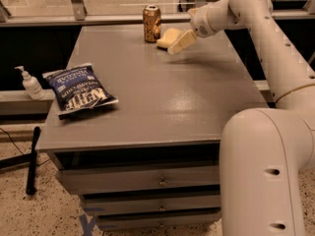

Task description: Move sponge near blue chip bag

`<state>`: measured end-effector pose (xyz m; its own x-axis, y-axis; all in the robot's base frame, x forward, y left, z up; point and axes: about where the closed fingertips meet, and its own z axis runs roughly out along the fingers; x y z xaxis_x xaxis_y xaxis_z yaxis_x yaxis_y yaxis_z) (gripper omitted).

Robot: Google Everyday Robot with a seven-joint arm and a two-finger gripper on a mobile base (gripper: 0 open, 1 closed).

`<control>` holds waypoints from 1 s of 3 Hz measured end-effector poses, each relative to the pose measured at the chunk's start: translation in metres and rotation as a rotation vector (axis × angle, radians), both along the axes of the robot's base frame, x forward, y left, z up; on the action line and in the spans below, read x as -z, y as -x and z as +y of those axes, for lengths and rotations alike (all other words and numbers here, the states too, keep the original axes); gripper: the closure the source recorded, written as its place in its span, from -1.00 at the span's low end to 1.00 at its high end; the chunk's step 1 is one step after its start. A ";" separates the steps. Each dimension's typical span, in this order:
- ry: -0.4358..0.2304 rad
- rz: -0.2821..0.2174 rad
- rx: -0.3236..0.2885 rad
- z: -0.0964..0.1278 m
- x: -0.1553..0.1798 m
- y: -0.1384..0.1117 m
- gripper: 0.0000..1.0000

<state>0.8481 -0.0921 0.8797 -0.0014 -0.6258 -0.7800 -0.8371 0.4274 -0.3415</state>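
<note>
Camera view. Shows sponge [165, 36] lying at far edge of table [147, 102], just beside can [151, 23]. Finds gripper [181, 42] just right of sponge; cannot tell grip state. Puts blue chip bag [81, 90] well apart, near-left

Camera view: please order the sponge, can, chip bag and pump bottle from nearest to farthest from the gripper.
Gripper: over the table's far right.
1. Sponge, just left of it.
2. Can, far edge.
3. Chip bag, front left.
4. Pump bottle, off the table, left.
</note>
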 end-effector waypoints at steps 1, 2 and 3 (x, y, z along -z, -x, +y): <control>-0.068 0.057 0.010 -0.038 -0.036 0.039 -1.00; -0.108 0.096 0.017 -0.072 -0.056 0.077 -1.00; -0.194 0.133 0.068 -0.119 -0.060 0.111 -1.00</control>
<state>0.7375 -0.2112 0.9392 -0.1494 -0.4594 -0.8756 -0.8360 0.5315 -0.1362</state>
